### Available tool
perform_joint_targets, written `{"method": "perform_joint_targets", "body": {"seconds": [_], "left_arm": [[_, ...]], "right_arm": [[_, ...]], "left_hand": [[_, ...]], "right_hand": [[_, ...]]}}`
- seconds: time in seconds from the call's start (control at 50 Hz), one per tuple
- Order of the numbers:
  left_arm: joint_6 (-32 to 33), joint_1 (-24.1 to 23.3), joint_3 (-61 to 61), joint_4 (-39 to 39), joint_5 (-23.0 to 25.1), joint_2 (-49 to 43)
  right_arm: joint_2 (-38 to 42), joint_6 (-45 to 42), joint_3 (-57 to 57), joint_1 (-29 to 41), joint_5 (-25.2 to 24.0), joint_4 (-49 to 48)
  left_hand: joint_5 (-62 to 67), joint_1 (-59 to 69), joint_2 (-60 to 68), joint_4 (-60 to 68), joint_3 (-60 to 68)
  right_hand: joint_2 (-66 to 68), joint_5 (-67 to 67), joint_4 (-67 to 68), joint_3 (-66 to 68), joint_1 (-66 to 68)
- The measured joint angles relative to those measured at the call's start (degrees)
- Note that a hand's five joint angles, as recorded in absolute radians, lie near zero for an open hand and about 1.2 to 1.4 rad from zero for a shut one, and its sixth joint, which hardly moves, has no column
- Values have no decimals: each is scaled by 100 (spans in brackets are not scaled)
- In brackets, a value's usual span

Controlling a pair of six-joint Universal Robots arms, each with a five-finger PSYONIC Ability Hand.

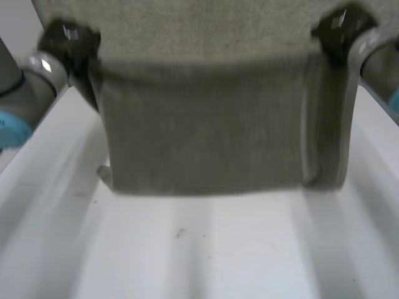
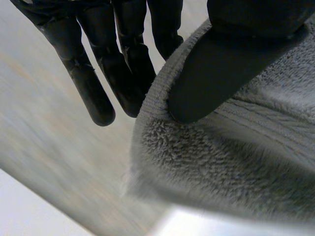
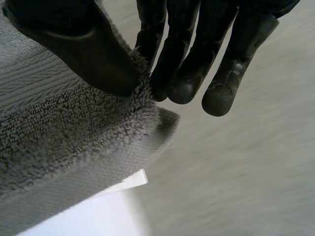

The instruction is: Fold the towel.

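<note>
head view, towel: we see the grey towel [image 1: 206, 124] lifted and spread wide between the two hands. Its lower edge hangs close over the white table [image 1: 206, 255], and we cannot tell whether it touches.
head view, left hand: the left hand [image 1: 68, 38] sits at one upper corner of the towel, at the end of the left arm [image 1: 28, 81].
head view, right hand: the right hand [image 1: 340, 28] sits at the other upper corner, at the end of the right arm [image 1: 374, 47]. The side edge below it hangs doubled over.
head view, flap: a small grey flap of the towel sticks out at the lower corner under the left hand.
left wrist view, grip: here we get what the head view hides. the left thumb [image 2: 211, 73] lies flat on the looped pile beside a woven band. the straight left fingers [image 2: 93, 93] run behind the towel's rim, so the cloth is pinched between thumb and fingers.
right wrist view, grip: the right thumb [image 3: 83, 49] presses the towel's corner against the right fingers [image 3: 182, 83], which meet the cloth at its edge. the corner is clamped.
right wrist view, white tab: a white tab [image 3: 130, 182] pokes out beneath the towel's corner, just under the hand. we see no brand or lettering on it.
</note>
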Motion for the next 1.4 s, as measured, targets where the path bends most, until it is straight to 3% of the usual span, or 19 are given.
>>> {"method": "perform_joint_targets", "body": {"seconds": [0.1, 0.18, 0.28, 0.38, 0.46, 0.56, 0.82, 0.86, 1.0, 1.24, 1.32, 1.4], "left_arm": [[-242, -160, 924, 916, -12, 71], [-615, -222, 1041, 1659, -81, 273], [-1043, -213, 443, 1955, -195, 443], [-1190, -181, -1068, 1890, -197, 554], [-1063, -161, -2374, 2031, -109, 544], [-600, -132, -3860, 2579, 19, 291], [635, 170, -5257, 3256, 70, -3], [670, 255, -5310, 3267, 71, 76], [660, 426, -5343, 3318, 71, 230], [633, 505, -5411, 3431, 76, 151], [631, 504, -5466, 3429, 84, 153], [626, 498, -5575, 3426, 170, 200]], "right_arm": [[-27, 417, -920, 46, 65, -1271], [-304, 702, -872, 50, 67, -1765], [-633, 804, -102, 45, 19, -1428], [-855, 776, 1246, 41, -82, -395], [-902, 712, 2449, 29, -276, 97], [-887, 635, 4064, -1, -559, -177], [-1322, 673, 6329, -181, -663, -1634], [-1510, 698, 6534, -277, -677, -1785], [-2083, 747, 7137, -616, -705, -2346], [-2231, 748, 7413, -906, -734, -2540], [-2215, 752, 7432, -919, -765, -2528], [-2208, 755, 7464, -900, -781, -2521]], "left_hand": [[0, 0, 1, 0, 0], [32, 23, 1, 0, 0], [33, 25, 1, 0, 1], [33, 25, 2, 1, 2], [33, 25, 2, 1, 3], [32, 25, 3, 2, 4], [33, 25, 0, -1, 2], [3, 16, -156, -163, -153], [-1990, -1934, -2124, -2106, -2093], [-2969, -2869, -3068, -3070, -3057], [-2553, -2502, -2659, -2667, -2656], [-868, -767, -938, -986, -939]], "right_hand": [[0, 0, 0, 0, 0], [0, 1, 0, 0, 0], [0, 1, 0, 0, 0], [0, 1, 0, 0, 0], [0, 1, 0, 0, 0], [0, 1, 0, 0, 0], [0, 1, 0, 0, 0], [0, 1, 0, 0, 0], [0, 1, 0, 0, 0], [0, 1, 0, 0, 0], [0, 1, 0, 0, 0], [0, 1, 0, 0, 0]]}}
